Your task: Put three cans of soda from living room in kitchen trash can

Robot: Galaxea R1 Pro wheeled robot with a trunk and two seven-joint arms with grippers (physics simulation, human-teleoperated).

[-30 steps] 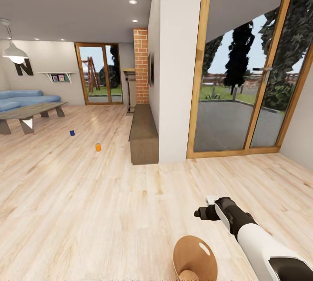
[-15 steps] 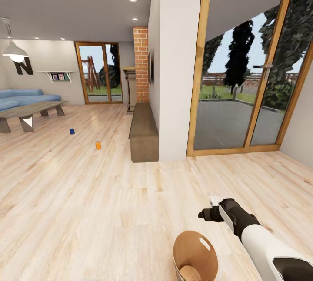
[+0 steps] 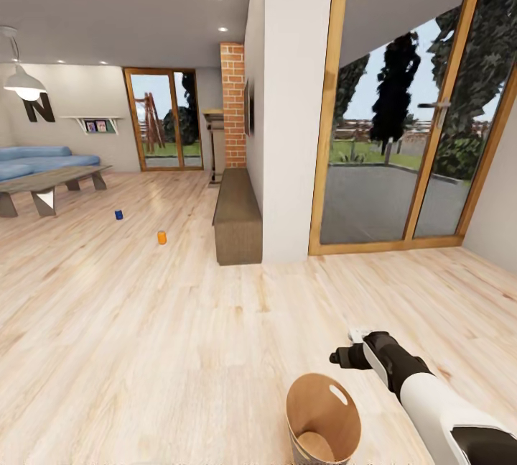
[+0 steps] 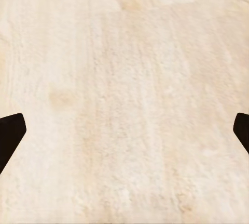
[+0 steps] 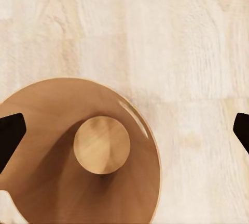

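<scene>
head view: trash can [image 3: 323, 418] sits on the wood floor [image 3: 179, 335] at near centre-right, mouth open upward, tan inside, one slot cut-out visible near the rim. nothing in it, bare bottom only. right arm [image 3: 424, 397] reaches in from the near right, its wrist end just beside the bin's right rim; right tool itself can't be made out here. two soda cans on the floor far left, well apart from the bin: 1 dark blue can [image 3: 118, 215], 1 orange can [image 3: 162, 237], both upright, orange one nearer and to the right. third can not located. blue sofa [image 3: 43, 160] and low coffee worktop [image 3: 50, 181] at far left, brick column [image 3: 233, 106] mid-far, bench [image 3: 238, 217] along the wall, glass door [image 3: 402, 113] on the right.

vs earlier frames: whole picture has shifted slightly, so the camera moved; bin sits a bit higher, arm a bit lower and further right in frame, more of the bin's inside shows. cans hold the same places relative to the sofa and bench.

left wrist view: left tool [image 4: 124, 133] has its dark fingertips [image 4: 10, 135] at the two opposite picture edges, spread wide, nothing between them, plain floor [image 4: 124, 78] beyond.

right wrist view: right tool [image 5: 124, 133] spread wide too, gripping nothing. trash can [image 5: 62, 182] seen from straight above, partly between the fingertips [image 5: 9, 133], round tan bottom bare, floor [image 5: 171, 42] around it.
</scene>
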